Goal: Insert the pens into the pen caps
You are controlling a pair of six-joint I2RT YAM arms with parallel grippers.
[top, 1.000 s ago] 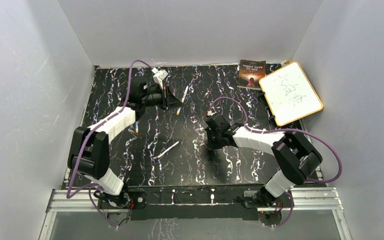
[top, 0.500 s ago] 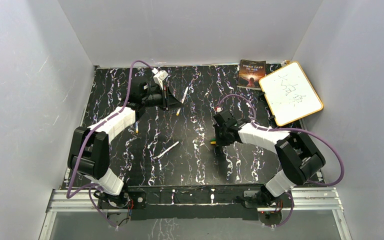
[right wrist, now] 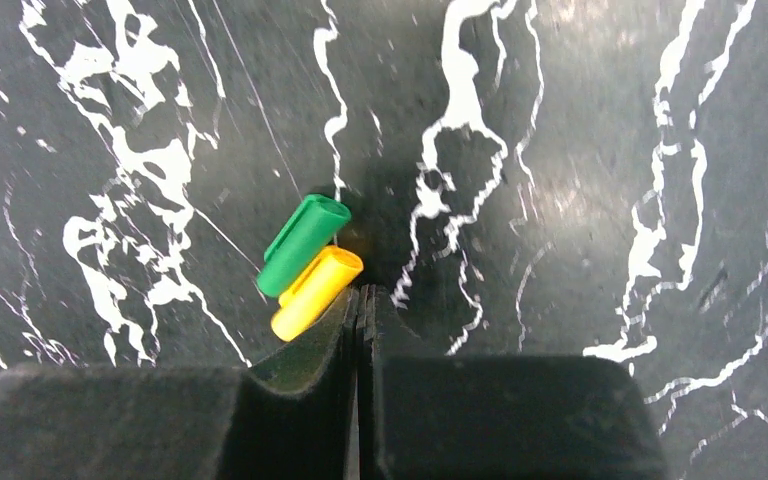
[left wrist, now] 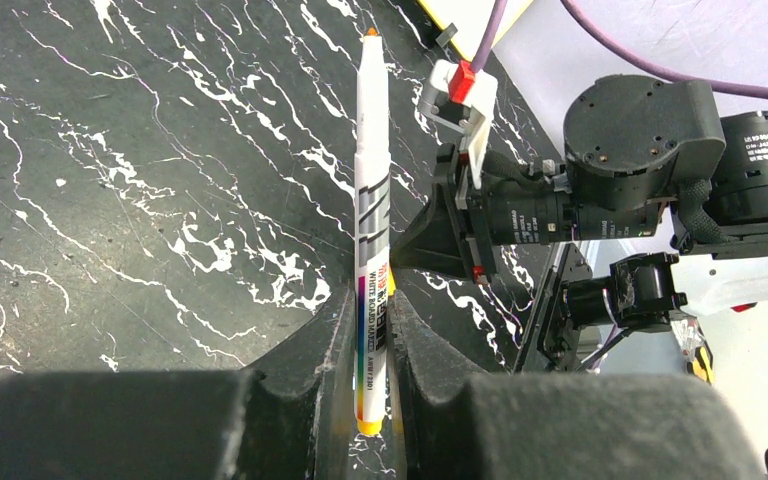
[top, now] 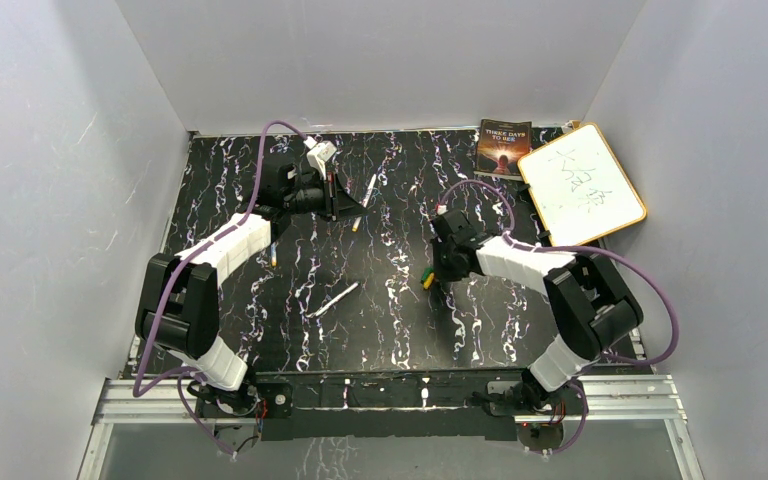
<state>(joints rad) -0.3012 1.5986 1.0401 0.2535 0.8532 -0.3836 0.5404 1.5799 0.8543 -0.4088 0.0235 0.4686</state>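
Observation:
My left gripper [top: 348,206] [left wrist: 373,305] is shut on a white marker pen [left wrist: 371,180] with an orange tip, held well above the far part of the table; the pen also shows in the top view [top: 369,186]. A second pen [top: 335,298] lies at the table's middle. A third pen [top: 273,256] peeks out beside the left forearm. A green cap [right wrist: 303,243] and a yellow cap [right wrist: 316,291] lie side by side, touching; they show in the top view [top: 425,278]. My right gripper [top: 434,270] [right wrist: 364,292] is shut and empty, its tip right next to the yellow cap. A third cap is not visible.
A book [top: 503,148] and a small whiteboard [top: 581,186] sit at the far right corner. The right arm's wrist [left wrist: 650,190] shows close ahead in the left wrist view. Grey walls enclose the table on three sides.
My right gripper has moved toward the far right, uncovering the green and yellow caps that now lie at its left. The left arm and its pen have not moved.

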